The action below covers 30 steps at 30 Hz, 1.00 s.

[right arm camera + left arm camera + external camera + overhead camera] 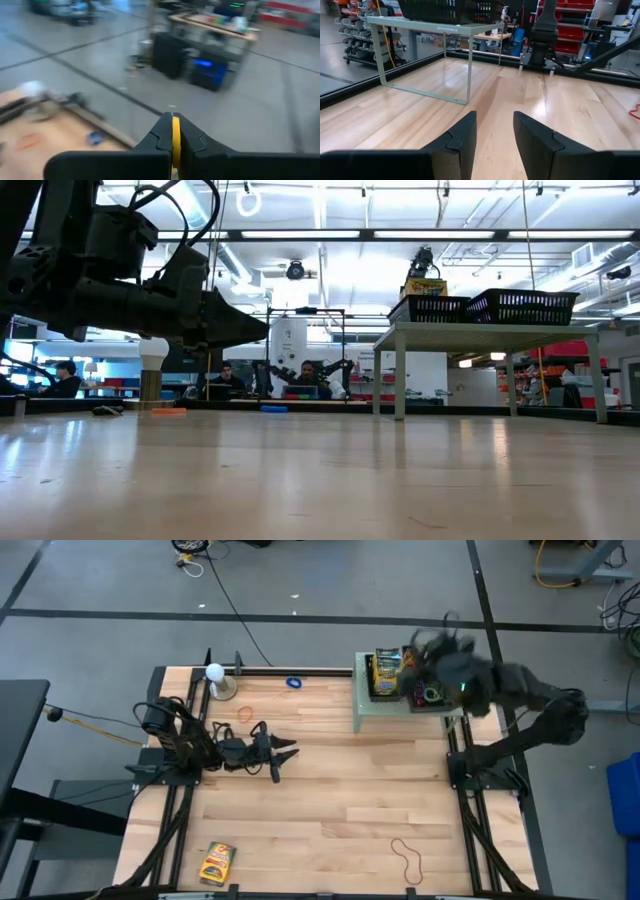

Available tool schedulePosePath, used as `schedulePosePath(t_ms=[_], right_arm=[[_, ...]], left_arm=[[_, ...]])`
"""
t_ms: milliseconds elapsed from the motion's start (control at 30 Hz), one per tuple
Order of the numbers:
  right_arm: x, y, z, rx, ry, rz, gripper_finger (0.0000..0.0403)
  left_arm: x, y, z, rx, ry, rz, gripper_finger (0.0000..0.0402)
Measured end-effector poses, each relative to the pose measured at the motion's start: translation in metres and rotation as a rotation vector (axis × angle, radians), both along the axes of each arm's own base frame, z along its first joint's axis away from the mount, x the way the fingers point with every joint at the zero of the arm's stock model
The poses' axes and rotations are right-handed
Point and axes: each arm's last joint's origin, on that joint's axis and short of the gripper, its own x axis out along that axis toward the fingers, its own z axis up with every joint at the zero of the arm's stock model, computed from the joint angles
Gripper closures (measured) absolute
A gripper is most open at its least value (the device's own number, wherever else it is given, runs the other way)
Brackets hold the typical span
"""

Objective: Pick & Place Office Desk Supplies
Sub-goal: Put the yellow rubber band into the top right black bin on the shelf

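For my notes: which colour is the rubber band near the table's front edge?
Red rubber band, clearest in the high view.

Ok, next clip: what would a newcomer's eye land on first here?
Probably the right hand, raised over the black baskets on the small green stand at the table's far right, shut on a thin yellow thing. Next, the left hand hovers open and empty over the left-centre, with a crayon box at the near edge and a red rubber band near right.
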Motion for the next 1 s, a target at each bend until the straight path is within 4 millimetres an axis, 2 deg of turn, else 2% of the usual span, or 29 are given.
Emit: schedulePosePath(t_ms=[100, 267, 433, 600, 767, 900, 1000], right_arm=[[-0.009, -0.029, 0.001, -0.002, 0.047, -0.124, 0.0400], [-0.032, -0.074, -0.013, 0.112, 0.142, -0.318, 0.0400], [-0.038, -0.111, -0.045, 0.183, 0.194, -0.407, 0.0400], [-0.047, -0.147, -0.087, 0.254, 0.221, -0.444, 0.0400], [-0.058, -0.168, -0.117, 0.323, 0.194, -0.455, 0.0400], [-0.063, -0.174, -0.130, 0.351, 0.186, -0.472, 0.0395], [-0.064, -0.174, -0.136, 0.372, 0.185, -0.479, 0.0377]], left_arm=[[0.000, 0.000, 0.000, 0.001, 0.002, 0.000, 0.0267], [0.000, 0.000, 0.000, 0.003, 0.005, -0.002, 0.0267], [0.000, -0.001, 0.000, 0.003, 0.005, -0.002, 0.0267], [0.000, -0.001, 0.000, 0.003, 0.005, -0.002, 0.0267], [0.000, -0.001, 0.000, 0.003, 0.006, -0.003, 0.0267], [0.000, 0.000, -0.001, 0.003, 0.006, -0.002, 0.0267], [0.000, 0.000, -0.001, 0.004, 0.006, 0.000, 0.0267]])
